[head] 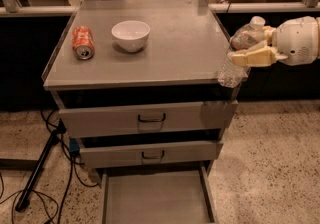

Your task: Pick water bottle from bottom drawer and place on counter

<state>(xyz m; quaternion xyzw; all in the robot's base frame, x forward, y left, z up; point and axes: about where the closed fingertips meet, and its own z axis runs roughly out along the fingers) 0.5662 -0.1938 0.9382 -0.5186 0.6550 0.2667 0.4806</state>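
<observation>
My gripper (246, 48) hangs at the counter's right edge, shut on the water bottle (237, 53). The clear bottle is tilted, white cap up and to the right, its base at the level of the counter's front right corner. The counter (170, 43) is a flat grey top with a raised rim. Below, the bottom drawer (155, 198) stands pulled out, with nothing showing on its grey floor.
An orange soda can (83, 42) lies on its side at the counter's left. A white bowl (130, 35) stands beside it. Two upper drawers (150, 118) with dark handles are partly open. Cables and a stand leg (37, 168) lie on the floor at left.
</observation>
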